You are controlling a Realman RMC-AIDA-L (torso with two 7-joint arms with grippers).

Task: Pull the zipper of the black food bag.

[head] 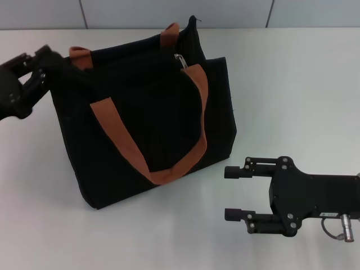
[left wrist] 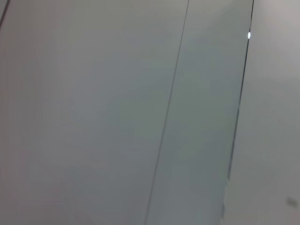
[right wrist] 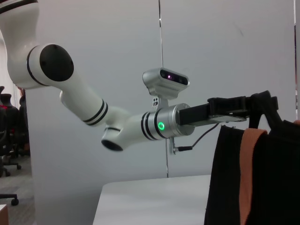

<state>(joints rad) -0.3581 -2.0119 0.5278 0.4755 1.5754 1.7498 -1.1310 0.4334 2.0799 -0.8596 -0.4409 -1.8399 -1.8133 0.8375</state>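
A white table [head: 292, 84] is being backed by a pale panelled wall [head: 169, 11], and the black food bag [head: 152, 124] is being supported upright on the table, left of centre in the head view. One orange-brown strap is being draped over the bag's near face. The zipper [head: 181, 61] is being shown as a small silver pull tab at the top of the bag, towards its far right end, just above the strap's right upper attachment.

The left gripper [head: 48, 67] is being held at the bag's upper left corner, and its fingers are being opened at the fabric edge there; in the right wrist view the same gripper [right wrist: 253, 107] is being seen at the raised black corner of the bag [right wrist: 262, 178], with the white left arm [right wrist: 84, 108] extending behind it. Only the wall panels [left wrist: 93, 112] are being shown in the left wrist view.

The right gripper [head: 233, 192] is being held low over the table, near the bag's lower right corner but apart from it, with its two fingers being kept spread and nothing between them
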